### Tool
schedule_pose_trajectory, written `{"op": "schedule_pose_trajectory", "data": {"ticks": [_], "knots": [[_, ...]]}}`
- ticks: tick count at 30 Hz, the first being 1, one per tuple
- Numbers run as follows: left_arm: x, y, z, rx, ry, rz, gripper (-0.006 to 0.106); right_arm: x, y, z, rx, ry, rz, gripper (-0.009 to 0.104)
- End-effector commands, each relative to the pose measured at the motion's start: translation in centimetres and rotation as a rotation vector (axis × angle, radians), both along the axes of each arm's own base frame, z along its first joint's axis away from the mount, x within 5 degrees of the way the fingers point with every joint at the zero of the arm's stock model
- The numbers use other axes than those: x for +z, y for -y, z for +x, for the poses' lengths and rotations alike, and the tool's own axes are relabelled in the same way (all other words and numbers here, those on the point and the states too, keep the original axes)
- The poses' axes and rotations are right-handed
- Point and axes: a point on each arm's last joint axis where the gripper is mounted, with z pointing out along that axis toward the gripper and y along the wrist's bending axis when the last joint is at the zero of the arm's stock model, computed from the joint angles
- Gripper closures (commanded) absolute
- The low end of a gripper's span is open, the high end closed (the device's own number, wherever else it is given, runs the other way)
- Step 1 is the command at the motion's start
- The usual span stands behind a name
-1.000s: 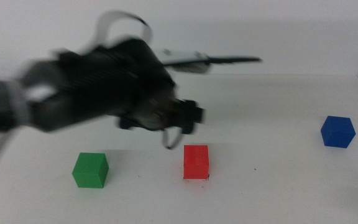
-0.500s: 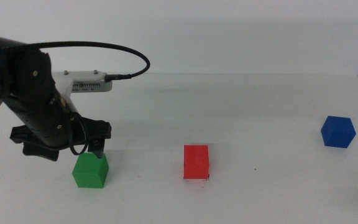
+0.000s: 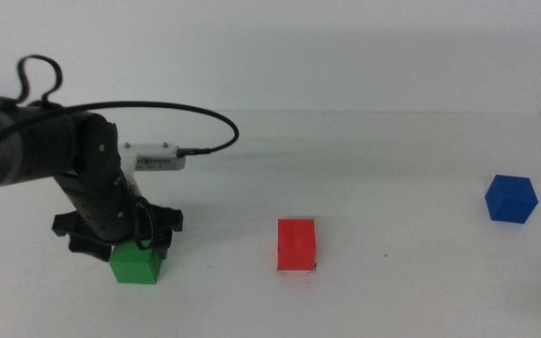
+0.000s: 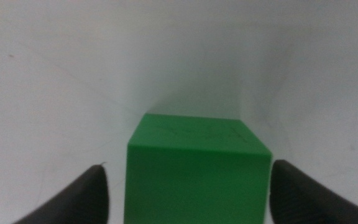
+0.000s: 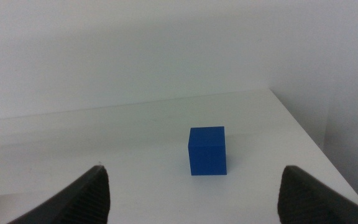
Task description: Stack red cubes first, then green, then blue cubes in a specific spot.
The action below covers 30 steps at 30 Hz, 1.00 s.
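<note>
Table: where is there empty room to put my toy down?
The widest bare patch of table lies between the red cube and the blue cube. It is crowded at the green cube, where the left gripper straddles it, jaws open.

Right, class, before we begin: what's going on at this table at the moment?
The left gripper is down over the green cube, jaws open on either side of it, not yet closed. The red cube sits alone mid-table with nothing stacked on it. The blue cube rests far to the right, and the right gripper waits open, facing it from a distance.
</note>
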Motion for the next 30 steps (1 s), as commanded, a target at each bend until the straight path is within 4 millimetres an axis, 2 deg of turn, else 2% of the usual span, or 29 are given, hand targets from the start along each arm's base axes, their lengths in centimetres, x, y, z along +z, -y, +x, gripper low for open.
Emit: {"op": "schedule_pose_trajectory", "data": {"ticks": [1,2,5,6,7,11,14,16,19,22,26,30], "knots": [[-0.5,0.0,0.2,0.003,-0.003,-0.006,0.025,0.0,0.0,0.0,-0.002,0.011,-0.017,0.002],[-0.6,0.1,0.2,0.010,-0.003,-0.011,0.031,0.0,0.0,0.0,-0.002,0.011,-0.017,0.002],[-0.1,0.2,0.2,0.026,0.004,-0.032,0.061,0.0,0.0,0.0,-0.002,0.011,-0.017,0.002],[0.2,0.3,0.1,0.034,0.005,-0.044,0.067,0.0,0.0,0.0,-0.002,0.011,-0.017,0.002],[1.0,0.9,0.0,0.045,0.014,-0.068,0.078,0.0,0.0,0.0,-0.002,0.011,-0.017,0.002],[5.5,5.3,-0.4,0.038,0.093,-0.086,0.098,0.0,0.0,0.0,-0.002,0.011,-0.017,0.002],[8.9,10.0,0.1,0.031,0.154,-0.089,0.101,0.0,0.0,0.0,-0.002,0.011,-0.017,0.002],[9.9,13.2,0.4,-0.008,0.156,-0.103,0.101,0.0,0.0,0.0,-0.002,0.011,-0.017,0.002],[9.4,16.7,0.6,-0.033,0.134,-0.108,0.101,0.0,0.0,0.0,-0.002,0.011,-0.017,0.002],[8.2,18.5,0.9,-0.040,0.118,-0.108,0.101,0.0,0.0,0.0,-0.002,0.011,-0.017,0.002],[6.4,19.2,1.3,-0.046,0.078,-0.099,0.101,0.0,0.0,0.0,-0.002,0.011,-0.017,0.002],[5.4,19.6,1.8,-0.049,0.088,-0.102,0.101,0.0,0.0,0.0,-0.002,0.011,-0.017,0.002]]}}
